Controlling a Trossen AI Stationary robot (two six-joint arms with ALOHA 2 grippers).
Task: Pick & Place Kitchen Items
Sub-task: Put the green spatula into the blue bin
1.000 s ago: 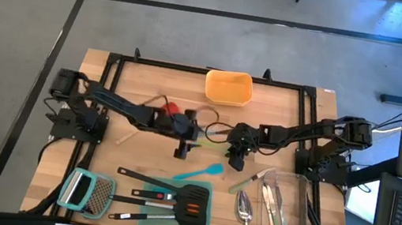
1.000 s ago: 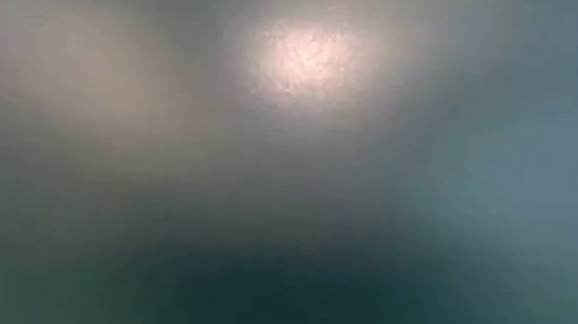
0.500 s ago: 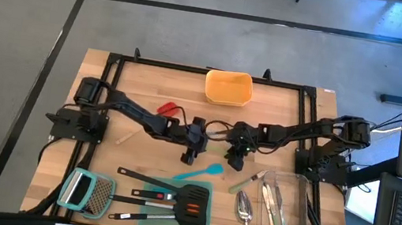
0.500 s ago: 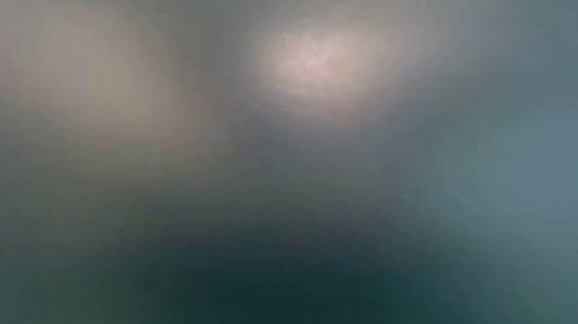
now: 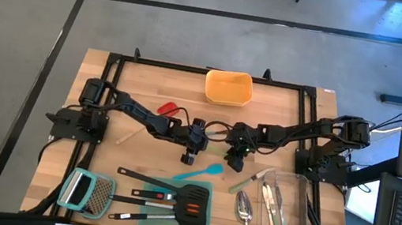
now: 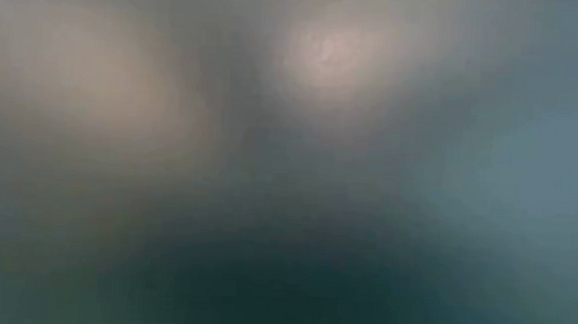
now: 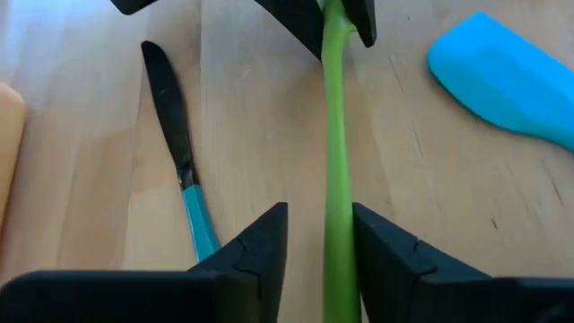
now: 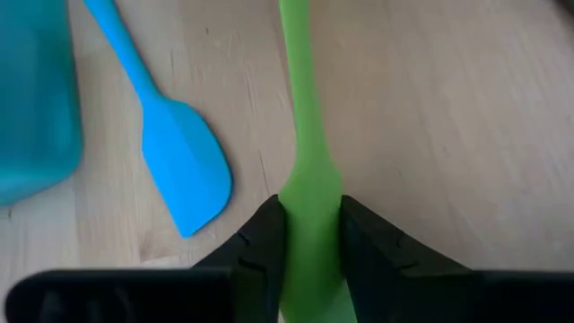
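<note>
Two hands meet mid-counter [image 5: 139,151], above grey floor. Left hand [image 7: 319,235] is closing on the green spatula that the right hand [image 8: 311,226] clamps. Near: teal tray [image 5: 204,223] carries turners [image 5: 192,201]; clear container [image 5: 299,193] holds cutlery [image 5: 276,209]. Far: orange container [image 5: 229,87].

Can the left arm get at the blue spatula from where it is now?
Probably not yet: the left gripper has its jaws around the green spatula, which the right gripper grips. The blue spatula lies uncovered close by.
</note>
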